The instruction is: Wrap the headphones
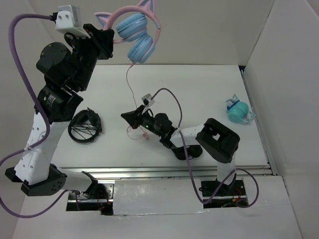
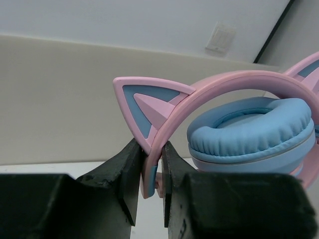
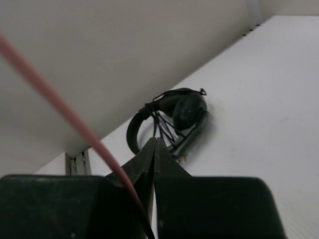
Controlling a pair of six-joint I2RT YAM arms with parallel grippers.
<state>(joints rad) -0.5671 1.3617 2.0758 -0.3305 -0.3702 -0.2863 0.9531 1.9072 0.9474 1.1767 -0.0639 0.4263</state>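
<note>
The headphones (image 1: 139, 35), with a pink cat-ear band and light blue ear cups, hang high at the back of the table. My left gripper (image 1: 108, 36) is shut on the band beside one cat ear; the left wrist view shows the band (image 2: 167, 127) pinched between the fingers (image 2: 149, 149). The thin pink cable (image 1: 130, 84) hangs down from the cups to my right gripper (image 1: 125, 116), low over the table's middle. In the right wrist view the jaws (image 3: 156, 142) are shut and the cable (image 3: 60, 107) runs down into them. The cable's end curls on the table below.
Plain black headphones (image 1: 85, 125) with their cable wrapped lie at the left of the white table (image 1: 199, 89); they also show in the right wrist view (image 3: 184, 112). A teal cat-ear pair (image 1: 238, 111) lies at the right. White walls enclose the back and right.
</note>
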